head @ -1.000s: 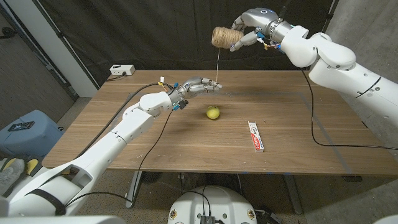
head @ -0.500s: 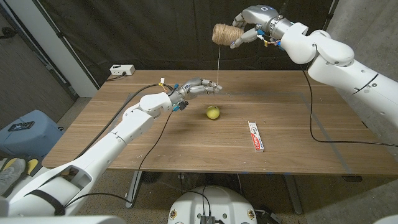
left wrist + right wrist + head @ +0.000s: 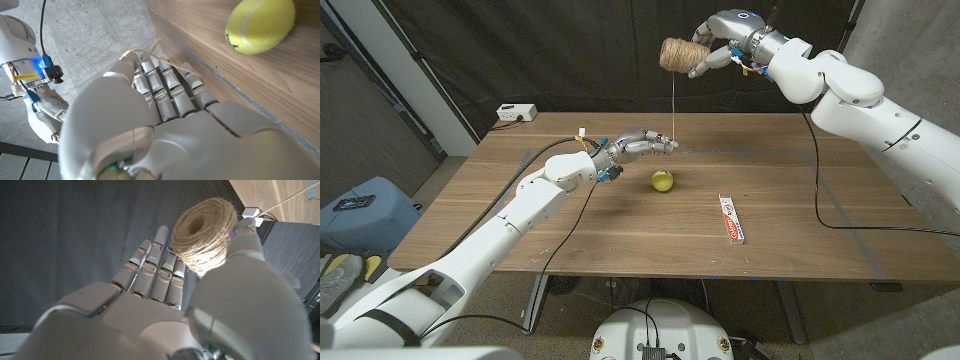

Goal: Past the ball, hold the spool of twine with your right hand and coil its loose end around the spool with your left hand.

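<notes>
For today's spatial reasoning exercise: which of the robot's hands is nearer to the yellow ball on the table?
Left. The left hand is low over the table just behind the ball, pinching the twine's loose end. The right hand holds the spool high above the table's far edge.

A wooden bench stands before a black curtain. A white power strip sits at its far corner. Grey concrete floor beneath; a blue bin stands off to one side.

Glossy white arm shells, black cables along them; silver-grey segmented left hand and right hand; blue wrist lights.
</notes>
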{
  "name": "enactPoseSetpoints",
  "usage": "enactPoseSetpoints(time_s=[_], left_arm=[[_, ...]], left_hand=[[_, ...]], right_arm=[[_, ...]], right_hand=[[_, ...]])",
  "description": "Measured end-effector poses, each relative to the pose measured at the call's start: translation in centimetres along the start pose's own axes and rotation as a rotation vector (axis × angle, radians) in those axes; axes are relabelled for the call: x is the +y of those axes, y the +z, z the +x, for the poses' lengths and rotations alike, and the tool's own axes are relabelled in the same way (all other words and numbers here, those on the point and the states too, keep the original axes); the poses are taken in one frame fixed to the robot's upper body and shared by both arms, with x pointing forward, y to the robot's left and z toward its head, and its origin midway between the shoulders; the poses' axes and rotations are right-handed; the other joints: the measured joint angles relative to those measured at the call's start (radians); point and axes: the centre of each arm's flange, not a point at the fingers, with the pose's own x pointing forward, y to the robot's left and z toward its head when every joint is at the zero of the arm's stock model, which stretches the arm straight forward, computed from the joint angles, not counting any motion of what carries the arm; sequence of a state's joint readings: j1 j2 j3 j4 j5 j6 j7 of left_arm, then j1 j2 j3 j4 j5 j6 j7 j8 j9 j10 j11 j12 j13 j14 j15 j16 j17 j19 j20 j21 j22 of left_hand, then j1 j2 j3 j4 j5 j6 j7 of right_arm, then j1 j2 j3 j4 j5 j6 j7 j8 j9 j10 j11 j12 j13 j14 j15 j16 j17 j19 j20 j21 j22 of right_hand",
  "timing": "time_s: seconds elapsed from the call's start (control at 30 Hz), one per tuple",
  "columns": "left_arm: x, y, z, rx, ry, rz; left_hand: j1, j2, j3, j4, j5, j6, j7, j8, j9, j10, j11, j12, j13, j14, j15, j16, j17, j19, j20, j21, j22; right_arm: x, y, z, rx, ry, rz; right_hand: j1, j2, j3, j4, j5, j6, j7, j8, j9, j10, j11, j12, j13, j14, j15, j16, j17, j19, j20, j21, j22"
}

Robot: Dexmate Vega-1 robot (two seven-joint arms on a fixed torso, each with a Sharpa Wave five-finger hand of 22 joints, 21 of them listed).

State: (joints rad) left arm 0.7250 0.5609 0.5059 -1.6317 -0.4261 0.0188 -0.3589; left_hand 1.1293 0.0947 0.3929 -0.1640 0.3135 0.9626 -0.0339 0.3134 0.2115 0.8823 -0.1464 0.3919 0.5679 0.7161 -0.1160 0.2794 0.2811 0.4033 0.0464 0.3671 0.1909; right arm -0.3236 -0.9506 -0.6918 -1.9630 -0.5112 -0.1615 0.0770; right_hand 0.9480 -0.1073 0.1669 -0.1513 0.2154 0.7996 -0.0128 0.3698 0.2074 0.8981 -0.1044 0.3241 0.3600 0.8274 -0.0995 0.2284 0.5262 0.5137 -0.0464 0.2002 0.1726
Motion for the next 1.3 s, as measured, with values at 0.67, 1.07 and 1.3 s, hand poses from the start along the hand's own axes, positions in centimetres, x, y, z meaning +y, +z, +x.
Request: enactPoseSetpoints(time_s=[0.67, 1.07, 1.3], left_arm=[[-2.8, 0.7, 0.0, -0.016, -0.042, -0.015], [-3.3, 0.7, 0.2, -0.017, -0.055, -0.024], [-3.3, 0.7, 0.4, -0.016, -0.064, -0.028]], left_hand=[[0.000, 0.000, -0.004, 0.004, 0.000, 0.000, 0.000, -0.005, 0.000, 0.000, 0.000, -0.004, 0.002, 0.000, 0.000, 0.000, 0.000, 0.000, 0.000, 0.000, 0.000], [0.000, 0.000, -0.004, 0.004, 0.000, -0.004, -0.004, -0.008, 0.000, 0.000, 0.000, -0.004, 0.005, -0.004, 0.004, 0.000, 0.000, -0.011, 0.000, 0.000, 0.000], [0.000, 0.000, -0.004, 0.004, 0.000, -0.004, -0.004, -0.008, 0.000, -0.006, 0.006, -0.007, 0.005, -0.007, 0.007, -0.007, 0.004, -0.011, 0.000, 0.000, 0.000]], right_arm=[[1.7, -0.5, -0.7, 0.019, 0.017, 0.051], [3.9, -1.4, -0.2, 0.033, 0.050, 0.089], [4.9, -1.8, 0.2, 0.038, 0.064, 0.103]], right_hand=[[0.001, -0.001, -0.003, 0.003, -0.001, 0.000, 0.000, 0.000, 0.000, 0.000, 0.000, 0.003, 0.000, 0.000, 0.000, 0.000, 0.000, 0.000, 0.000, 0.000, 0.000], [0.000, 0.000, -0.003, 0.002, -0.004, 0.000, 0.000, 0.000, 0.000, 0.000, 0.000, 0.003, -0.001, 0.000, 0.000, 0.000, 0.005, 0.000, 0.000, 0.000, 0.000], [0.000, 0.000, -0.003, 0.002, -0.004, 0.000, 0.000, 0.000, 0.000, 0.000, 0.000, 0.003, 0.000, 0.000, 0.000, -0.003, 0.005, 0.000, 0.000, 0.000, 0.000]])
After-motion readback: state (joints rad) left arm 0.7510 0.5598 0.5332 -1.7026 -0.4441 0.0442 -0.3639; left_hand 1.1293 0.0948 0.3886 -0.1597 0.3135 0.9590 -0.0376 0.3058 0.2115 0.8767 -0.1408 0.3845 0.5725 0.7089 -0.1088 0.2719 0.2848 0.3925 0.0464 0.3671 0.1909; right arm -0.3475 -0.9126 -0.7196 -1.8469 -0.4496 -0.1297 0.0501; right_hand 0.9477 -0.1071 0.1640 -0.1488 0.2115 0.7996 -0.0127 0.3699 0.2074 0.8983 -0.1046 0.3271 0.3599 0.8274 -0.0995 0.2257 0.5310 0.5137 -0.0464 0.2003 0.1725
